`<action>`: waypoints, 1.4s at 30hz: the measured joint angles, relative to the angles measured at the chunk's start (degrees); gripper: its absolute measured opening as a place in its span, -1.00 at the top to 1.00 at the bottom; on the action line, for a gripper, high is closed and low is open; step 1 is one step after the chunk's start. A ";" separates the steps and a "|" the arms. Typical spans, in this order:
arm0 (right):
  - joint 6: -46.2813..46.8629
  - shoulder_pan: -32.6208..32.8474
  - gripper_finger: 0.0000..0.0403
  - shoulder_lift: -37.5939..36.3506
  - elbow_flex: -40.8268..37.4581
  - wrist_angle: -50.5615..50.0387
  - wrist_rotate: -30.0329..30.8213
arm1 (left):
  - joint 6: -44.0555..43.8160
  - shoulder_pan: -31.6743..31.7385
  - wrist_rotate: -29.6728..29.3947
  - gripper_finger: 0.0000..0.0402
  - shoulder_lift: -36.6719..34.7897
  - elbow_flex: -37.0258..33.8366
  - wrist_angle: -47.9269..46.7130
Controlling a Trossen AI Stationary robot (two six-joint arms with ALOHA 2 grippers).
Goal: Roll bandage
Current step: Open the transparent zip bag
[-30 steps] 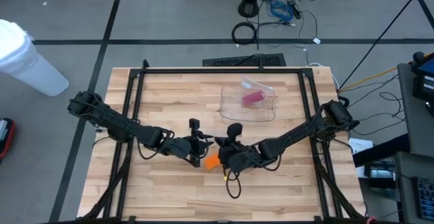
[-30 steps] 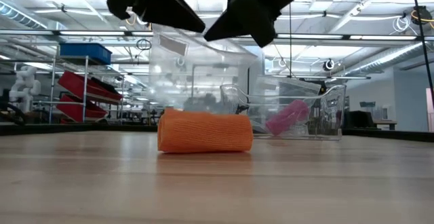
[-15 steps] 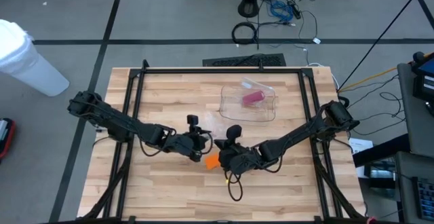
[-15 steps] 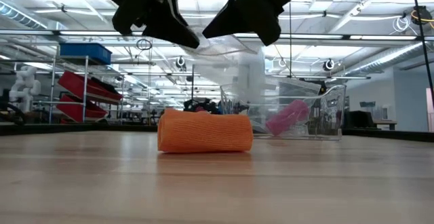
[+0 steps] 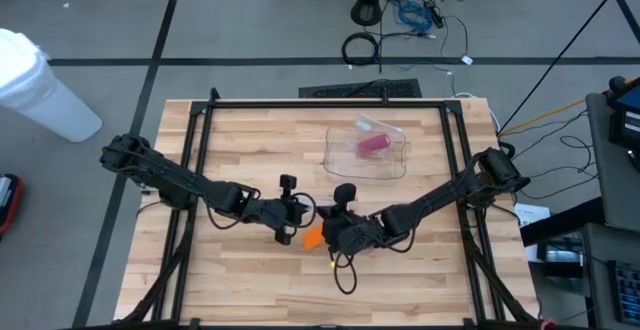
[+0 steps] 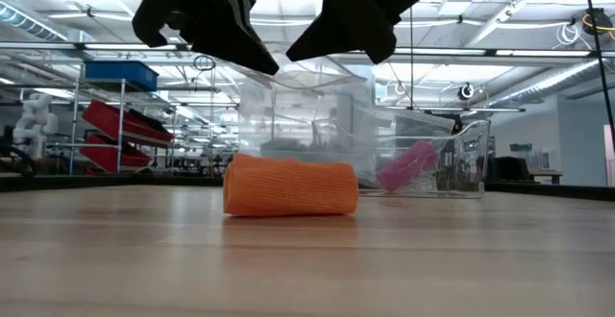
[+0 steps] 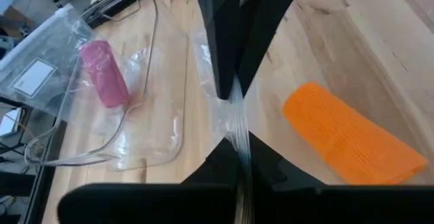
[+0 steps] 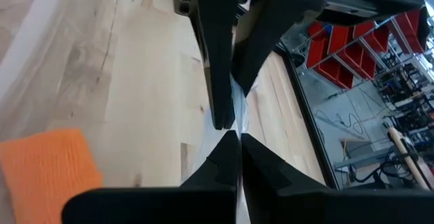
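Observation:
An orange rolled bandage (image 5: 312, 237) (image 6: 290, 187) lies on its side on the wooden table, near the middle. Just above it hangs a clear plastic bag (image 6: 303, 115). Both grippers meet tip to tip at the bag's top. My left gripper (image 5: 299, 220) (image 6: 269, 65) (image 7: 237, 146) comes from the table's left and is shut on the bag. My right gripper (image 5: 320, 226) (image 6: 300, 53) (image 8: 234, 137) comes from the right and is shut on the same edge. The orange bandage also shows in both wrist views (image 7: 346, 139) (image 8: 47, 170). My left gripper pinches the bag's top edge (image 7: 235, 115) between its two fingers, slanting down from the table's left. The film is bunched into a narrow strip at the fingers. The bag hangs below; I cannot tell whether its lower end touches the bandage. My right gripper pinches the same top edge (image 8: 237, 105) between its two fingers, slanting down from the table's right, directly opposite the left fingers. The bag hangs spread below the hold, off the table.
A clear plastic tray (image 5: 332, 160) (image 6: 461, 163) stands at the far side of the table, a little right of centre, and holds a pink bandage roll (image 5: 372, 145) (image 7: 105, 75) and a zip bag (image 7: 34, 75). A black frame (image 5: 200, 120) runs around the tabletop.
My left gripper has tipped a little further down and drawn in to the right gripper's tips. The bag, bunched and drawn sideways half a second ago, now hangs spread below both grippers. The orange bandage has stayed where it was.

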 joint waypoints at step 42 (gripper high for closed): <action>-8.05 3.23 0.38 -1.18 -0.07 -0.48 -1.30 | -22.33 2.18 -0.35 0.95 0.03 -0.04 2.31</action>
